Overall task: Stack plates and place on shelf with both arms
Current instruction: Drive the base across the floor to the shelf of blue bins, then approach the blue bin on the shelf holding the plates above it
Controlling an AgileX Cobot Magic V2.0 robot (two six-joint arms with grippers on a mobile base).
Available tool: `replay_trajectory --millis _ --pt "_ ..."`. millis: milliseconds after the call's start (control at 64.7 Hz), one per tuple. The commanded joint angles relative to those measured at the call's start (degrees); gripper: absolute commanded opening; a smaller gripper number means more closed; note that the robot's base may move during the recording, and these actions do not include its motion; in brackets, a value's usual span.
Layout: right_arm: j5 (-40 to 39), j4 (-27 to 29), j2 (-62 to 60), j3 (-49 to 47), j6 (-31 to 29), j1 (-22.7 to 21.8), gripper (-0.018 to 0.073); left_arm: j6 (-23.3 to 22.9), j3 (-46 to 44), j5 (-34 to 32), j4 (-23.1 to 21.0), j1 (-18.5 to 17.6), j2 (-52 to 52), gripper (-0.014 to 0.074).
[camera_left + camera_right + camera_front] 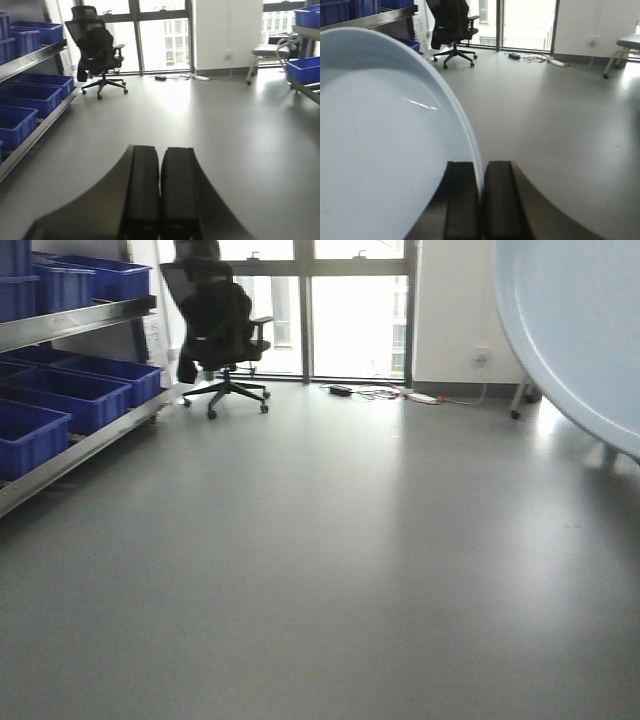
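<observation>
In my right gripper (481,200) there is a plate (380,150). My jaws pinch its rim, one on each side, and the thin edge runs up between them. The plate is big, round and pale blue. It is up in the air and tipped on its side, not flat. In the front view I see a part of it high up on the right, with the grey floor (320,570) far under it.

My left gripper (160,200) has nothing in it. Its two jaws are pressed close together, with only a thin line between them, and it points out over the bare floor.

I can find just one plate. If a second one sits tight against it, I cannot tell. I see no other plate in any view.

The shelf (80,320) is off to my left, well apart from the plate. Its long silver rails hold blue crates (50,400). I see no plate on it. A black chair (220,320) stands by the window past its far end.

So I think I am partway. One plate is picked up and carried. I cannot see any stack made. The plate has to go flat, my left gripper has to help hold it, and then it must reach the shelf. None of that is done yet, as far as I can see.
</observation>
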Motion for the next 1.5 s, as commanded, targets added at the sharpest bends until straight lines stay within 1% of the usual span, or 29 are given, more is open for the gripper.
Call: replay_trajectory --millis 0,1484 --pt "-5.78 -0.11 0.4 -1.69 0.08 -0.28 0.0052 -0.25 -1.77 -5.27 -0.64 -0.05 0.59 0.0082" --pt "-5.78 -0.11 0.4 -1.69 0.08 -0.28 0.0052 -0.25 -1.77 -5.27 -0.64 -0.05 0.59 0.0082"
